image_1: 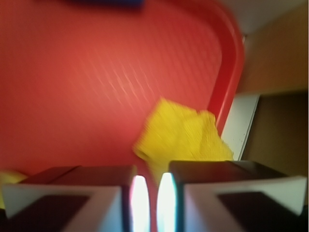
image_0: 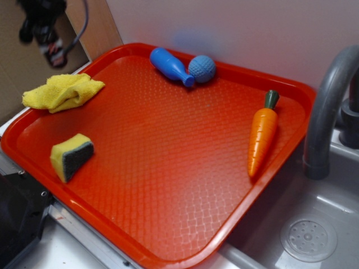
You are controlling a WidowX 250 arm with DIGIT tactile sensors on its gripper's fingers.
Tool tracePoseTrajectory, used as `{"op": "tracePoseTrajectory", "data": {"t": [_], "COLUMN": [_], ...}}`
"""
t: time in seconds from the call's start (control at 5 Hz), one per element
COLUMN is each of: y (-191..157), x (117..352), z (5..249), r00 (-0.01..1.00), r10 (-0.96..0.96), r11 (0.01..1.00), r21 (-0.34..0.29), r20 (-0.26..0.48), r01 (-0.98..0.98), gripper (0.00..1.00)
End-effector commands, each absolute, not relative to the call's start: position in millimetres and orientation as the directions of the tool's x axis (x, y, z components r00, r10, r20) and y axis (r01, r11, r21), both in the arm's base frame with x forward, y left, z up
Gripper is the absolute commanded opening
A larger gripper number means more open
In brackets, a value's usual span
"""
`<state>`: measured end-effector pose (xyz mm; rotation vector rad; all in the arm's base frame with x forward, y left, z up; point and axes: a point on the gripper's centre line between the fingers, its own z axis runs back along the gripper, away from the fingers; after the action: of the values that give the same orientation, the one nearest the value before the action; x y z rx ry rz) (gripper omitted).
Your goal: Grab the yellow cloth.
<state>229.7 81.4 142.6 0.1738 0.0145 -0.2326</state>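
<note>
Claw (image_0: 42, 28): raised in the air over the tray's far left corner, blurred in the exterior view. Wrist view shows the two fingers (image_1: 67, 198) close together, narrow gap between, nothing gripped.

Yellow cloth (image_0: 63, 91): bunched, draped over the red tray's (image_0: 168, 168) left rim, below the claw, apart from it.

Yellow sponge (image_0: 72, 156) with dark face: on the tray near the cloth.

Blue toy bottle (image_0: 171, 66) and blue ball (image_0: 202, 68): touching, far edge.

Carrot (image_0: 262, 134): right side, beside the grey faucet (image_0: 328, 112).
</note>
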Motion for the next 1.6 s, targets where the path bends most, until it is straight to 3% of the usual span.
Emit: {"op": "tracePoseTrajectory", "data": {"t": [0.0, 0.2, 0.4, 0.6, 0.8, 1.0, 1.2, 1.4], "y": [21, 19, 54, 94, 133, 148, 146, 151], "x": [239, 221, 214, 218, 228, 244, 245, 235], "z": [184, 184, 173, 147, 108, 79, 73, 64], "r00": [0.971, 0.936, 0.841, 0.770, 0.736, 0.697, 0.644, 0.619], "r10": [-0.237, -0.352, -0.540, -0.635, -0.661, -0.683, -0.734, -0.755], "r11": [0.969, 0.935, 0.841, 0.759, 0.721, 0.682, 0.615, 0.599], "r21": [0.060, 0.035, 0.066, 0.137, 0.151, 0.150, 0.191, 0.155], "r20": [-0.039, -0.013, 0.037, -0.059, -0.143, -0.216, -0.217, -0.216], "r01": [0.239, 0.352, 0.537, 0.637, 0.677, 0.715, 0.765, 0.786], "gripper": [0.00, 0.00, 1.00, 1.00, 1.00, 1.00, 1.00, 1.00]}}
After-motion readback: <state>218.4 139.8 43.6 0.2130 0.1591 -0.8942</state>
